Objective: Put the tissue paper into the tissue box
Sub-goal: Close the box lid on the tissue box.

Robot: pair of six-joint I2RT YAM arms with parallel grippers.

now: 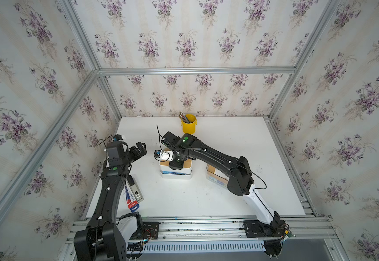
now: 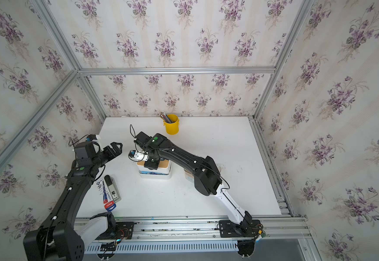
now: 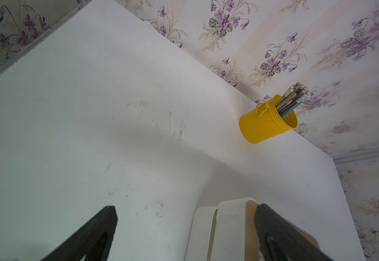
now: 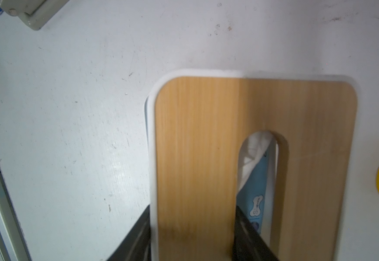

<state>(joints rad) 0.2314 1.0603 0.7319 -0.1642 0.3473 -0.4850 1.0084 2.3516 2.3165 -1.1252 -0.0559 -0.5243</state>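
The tissue box [image 1: 187, 168] stands mid-table: a white shell with a slotted wooden top [image 4: 195, 140] over a white base tray [image 1: 176, 177]. The tissue paper [image 4: 255, 180], a blue pack with white tissue bunched at its end, shows through the slot, and a blue strip of it shows above the tray in both top views. My right gripper [image 4: 194, 212] reaches down from above and is shut on the box top, one finger in the slot and the other outside the white wall. My left gripper [image 1: 140, 150] hangs open and holds nothing, left of the box [image 3: 229, 226].
A yellow cup [image 1: 189, 124] of pencils stands at the back edge. A pen packet and a grey case [image 1: 134, 192] lie front left beside the left arm. A white and tan object with blue print [image 1: 215, 178] sits partly under the right arm. Walls enclose three sides.
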